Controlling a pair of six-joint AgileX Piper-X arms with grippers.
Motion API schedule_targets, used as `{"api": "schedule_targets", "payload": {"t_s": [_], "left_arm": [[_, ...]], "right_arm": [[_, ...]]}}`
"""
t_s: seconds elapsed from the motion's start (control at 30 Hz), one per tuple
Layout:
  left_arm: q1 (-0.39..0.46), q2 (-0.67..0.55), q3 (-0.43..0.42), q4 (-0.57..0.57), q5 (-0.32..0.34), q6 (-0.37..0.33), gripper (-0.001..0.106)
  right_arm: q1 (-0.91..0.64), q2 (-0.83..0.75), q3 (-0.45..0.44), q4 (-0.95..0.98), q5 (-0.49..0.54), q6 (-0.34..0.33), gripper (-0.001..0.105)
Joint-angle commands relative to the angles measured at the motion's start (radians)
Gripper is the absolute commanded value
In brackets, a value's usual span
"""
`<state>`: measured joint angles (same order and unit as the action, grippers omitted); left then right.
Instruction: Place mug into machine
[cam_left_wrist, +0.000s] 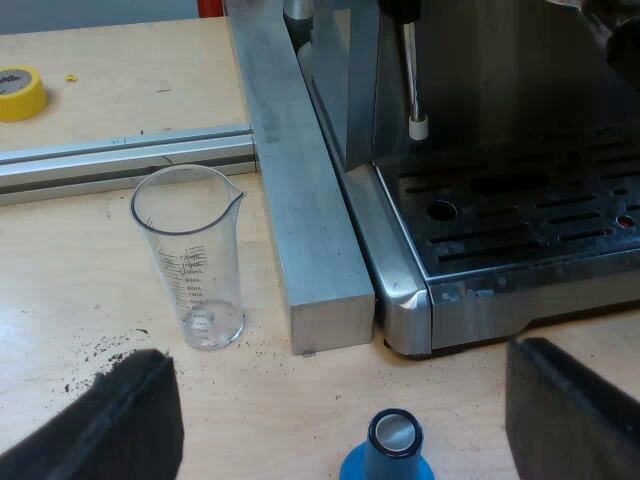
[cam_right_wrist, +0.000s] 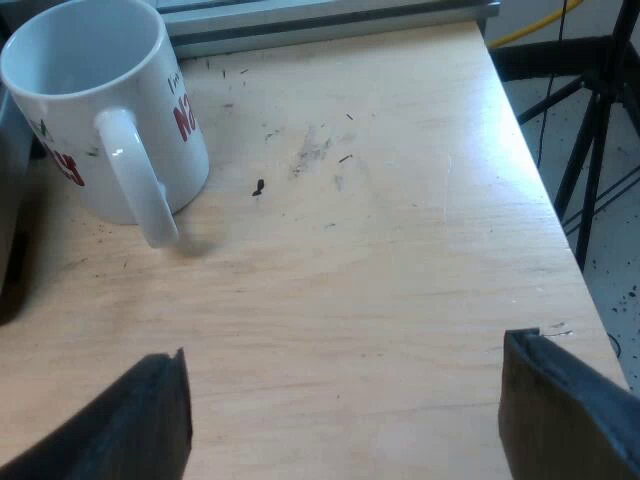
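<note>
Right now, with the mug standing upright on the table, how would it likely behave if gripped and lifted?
The mug looks like glazed ceramic, so probably rigid, fairly heavy and breakable if dropped. Its glossy surface may be slippery; the handle, facing the open right hand, seems the surer hold. Upright and broad, it should slide rather than tip when pushed.

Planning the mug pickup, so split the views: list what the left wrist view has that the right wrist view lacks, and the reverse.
Left wrist view: espresso machine, measuring glass, blue tamper, yellow tape roll. Right wrist view: white mug, standing upright, ungripped. Shared: wooden table, with left gripper and right gripper each open over it.
</note>
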<state>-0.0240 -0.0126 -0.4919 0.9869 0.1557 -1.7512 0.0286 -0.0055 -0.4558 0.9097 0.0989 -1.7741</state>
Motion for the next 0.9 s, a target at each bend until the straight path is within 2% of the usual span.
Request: {"api": "schedule_targets", "payload": {"t_s": [0.03, 0.13, 0.27, 0.37, 0.47, 0.57, 0.7, 0.77, 0.8, 0.9], "left_arm": [[-0.005, -0.134, 0.000, -0.013, -0.010, 0.005, 0.069], [-0.005, -0.134, 0.000, -0.011, 0.004, -0.001, 0.069], [-0.005, -0.134, -0.005, -0.012, 0.079, -0.002, 0.069], [-0.005, -0.134, -0.016, -0.012, 0.115, -0.002, 0.069], [-0.028, -0.124, -0.033, -0.012, 0.167, -0.002, 0.069], [-0.089, -0.098, -0.036, -0.013, 0.201, -0.002, 0.074], [-0.182, -0.063, -0.036, -0.042, 0.205, 0.001, 0.077], [-0.242, -0.033, -0.036, -0.093, 0.261, 0.007, 0.077], [-0.264, -0.018, -0.036, -0.111, 0.298, 0.006, 0.077], [-0.311, 0.025, -0.029, -0.136, 0.353, 0.022, 0.077]], "right_arm": [[0.001, -0.046, -0.007, -0.009, 0.000, -0.002, 0.066], [0.001, -0.046, -0.007, -0.017, 0.000, -0.002, 0.066], [0.001, -0.046, -0.007, -0.016, 0.000, 0.007, 0.066], [0.001, -0.040, -0.028, -0.004, 0.000, -0.084, 0.066], [0.001, -0.004, -0.082, 0.056, -0.037, -0.084, 0.066], [0.001, 0.036, -0.114, 0.083, -0.075, -0.085, 0.066], [0.001, 0.122, -0.152, 0.053, -0.190, -0.057, 0.066], [0.012, 0.161, -0.152, 0.036, -0.252, -0.055, 0.066], [0.025, 0.180, -0.152, 0.031, -0.260, -0.061, 0.066], [0.053, 0.209, -0.152, 0.006, -0.260, -0.080, 0.066]]}}
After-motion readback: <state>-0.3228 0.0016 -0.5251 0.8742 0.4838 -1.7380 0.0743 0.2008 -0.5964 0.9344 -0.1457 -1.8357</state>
